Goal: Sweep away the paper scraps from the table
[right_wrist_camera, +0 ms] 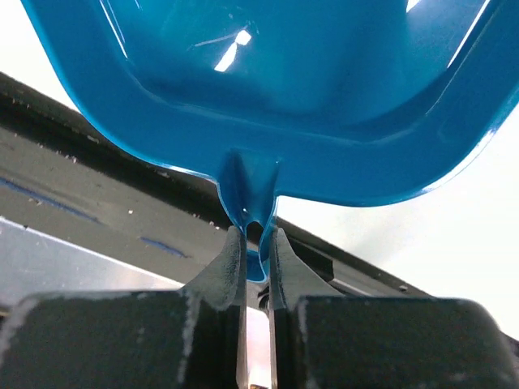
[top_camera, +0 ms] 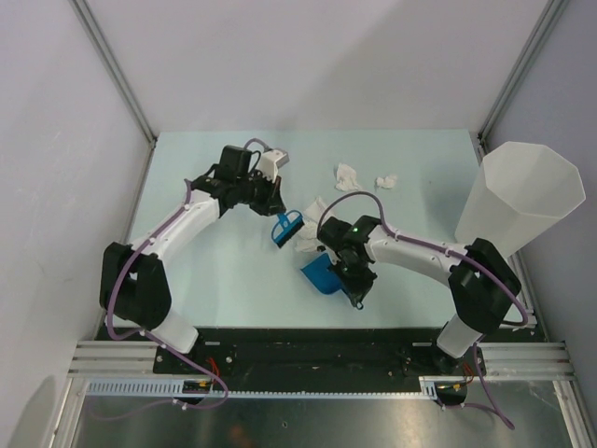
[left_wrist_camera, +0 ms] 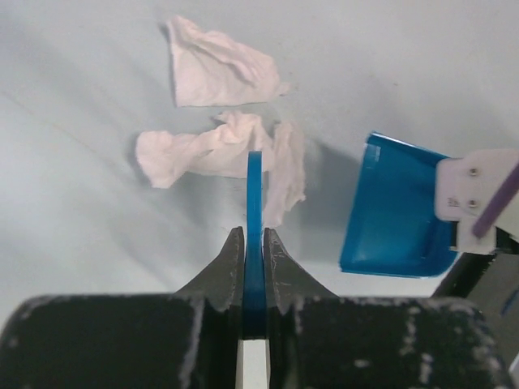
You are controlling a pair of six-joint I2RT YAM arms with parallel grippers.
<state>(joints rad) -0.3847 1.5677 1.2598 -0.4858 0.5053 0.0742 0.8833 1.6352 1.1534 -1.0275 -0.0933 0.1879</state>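
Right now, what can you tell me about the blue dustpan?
The dustpan is small, shiny blue plastic: a shallow scoop with a raised rim and a short handle. The right gripper is shut on that handle. It is near the front middle of the table, close to the scraps but apart from them. Whether it touches the table is unclear.

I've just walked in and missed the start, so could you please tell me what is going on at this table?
Two robot arms are sweeping up paper. The left hand is shut on a small blue brush, which sits right by a couple of paper scraps near the middle of the table. The right hand is shut on the handle of a blue dustpan, close beside them. Two more scraps lie farther back, and a tall white bin stands at the right.
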